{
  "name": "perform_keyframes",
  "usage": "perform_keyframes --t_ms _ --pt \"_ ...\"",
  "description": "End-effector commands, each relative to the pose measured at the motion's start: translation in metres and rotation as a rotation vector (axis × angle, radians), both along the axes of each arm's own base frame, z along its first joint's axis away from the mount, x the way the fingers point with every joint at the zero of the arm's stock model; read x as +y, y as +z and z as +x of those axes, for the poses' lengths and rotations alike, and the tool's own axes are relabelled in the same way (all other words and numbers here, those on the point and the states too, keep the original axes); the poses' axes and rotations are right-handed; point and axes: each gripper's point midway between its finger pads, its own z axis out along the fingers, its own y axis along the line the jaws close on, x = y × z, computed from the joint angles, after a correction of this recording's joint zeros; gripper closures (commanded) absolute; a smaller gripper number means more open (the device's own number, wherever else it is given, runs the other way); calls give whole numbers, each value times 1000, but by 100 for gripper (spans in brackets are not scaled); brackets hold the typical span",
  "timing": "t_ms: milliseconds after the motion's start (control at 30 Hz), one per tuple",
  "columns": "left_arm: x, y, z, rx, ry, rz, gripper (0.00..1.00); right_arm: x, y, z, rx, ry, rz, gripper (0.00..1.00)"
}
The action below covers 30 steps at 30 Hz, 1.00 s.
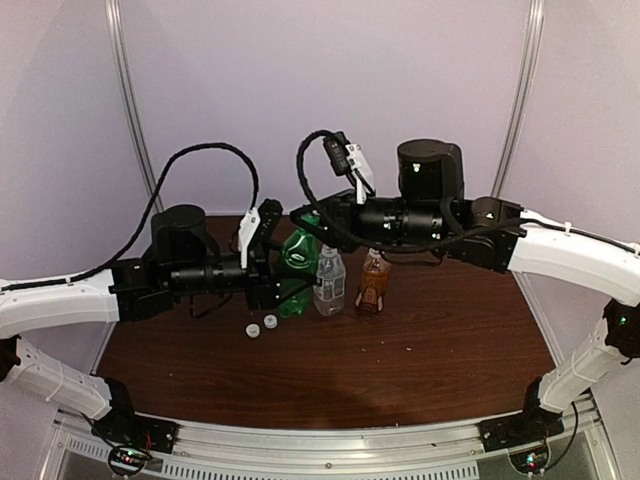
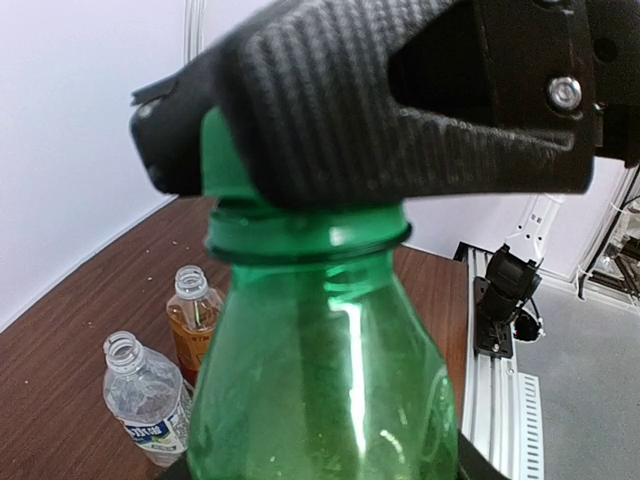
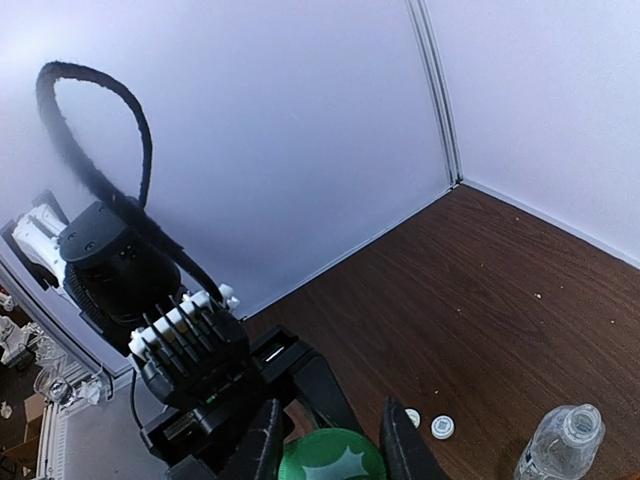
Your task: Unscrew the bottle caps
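Note:
The green bottle [image 2: 320, 370] is held upright above mid table, also in the top view [image 1: 298, 262]. My left gripper [image 1: 285, 285] is shut on its body. My right gripper [image 1: 308, 222] comes from the right, its fingers [image 2: 380, 100] shut on the green cap [image 3: 333, 457], which sits on the bottle's neck [image 2: 222, 165]. The clear water bottle [image 1: 329, 280] and the amber bottle [image 1: 372, 283] stand just right of it, both with open necks. Two white caps [image 1: 253, 330] [image 1: 270, 322] lie on the table to the front left of the green bottle.
The brown table [image 1: 420, 350] ends at a metal rail [image 1: 330, 440] along the near edge, where the arm bases sit. White walls close the back and sides. The two white caps also show in the right wrist view [image 3: 441, 427].

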Motion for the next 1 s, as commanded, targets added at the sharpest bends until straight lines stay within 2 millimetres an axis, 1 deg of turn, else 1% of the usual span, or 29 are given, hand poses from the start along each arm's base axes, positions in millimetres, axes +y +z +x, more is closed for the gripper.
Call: perform_keyframes --t_ms 0,133,200,267,300,367,433,500,533,600,667,800,867,900,967 --pt "1 23 -2 -72 -4 -45 92 -12 20 -8 -58 13 44 100" --pt "2 26 -14 -101 -64 -58 92 -13 27 -19 -99 85 53 100" --pt "2 27 -23 -114 -115 -64 92 -12 29 -29 -130 164 54 100" --pt "1 31 -41 -125 -215 -77 92 -9 31 -47 -172 287 59 100" --pt "1 32 -54 -129 -284 -86 92 -8 30 -57 -200 359 55 100" --pt "3 37 -80 -140 -433 -117 91 -9 27 -86 -257 534 52 100" --pt "9 41 -104 -131 -570 -147 91 -15 21 -115 -314 714 52 98" --pt "14 43 -119 -118 -657 -165 91 -21 21 -130 -340 825 58 97" --pt "16 44 -123 -116 -682 -173 91 -23 19 -134 -345 864 56 95" --pt "20 47 -128 -123 -704 -186 91 -24 16 -134 -336 901 44 92" --pt "20 49 -128 -129 -698 -189 92 -23 13 -130 -323 895 35 87" --pt "18 47 -122 -137 -659 -183 92 -22 15 -121 -306 828 29 80" --pt "15 44 -116 -134 -629 -169 92 -22 19 -113 -296 757 28 76" --pt "14 42 -113 -131 -608 -162 92 -21 21 -105 -289 703 24 73" --pt "11 39 -102 -132 -546 -145 92 -22 25 -95 -265 624 23 60"
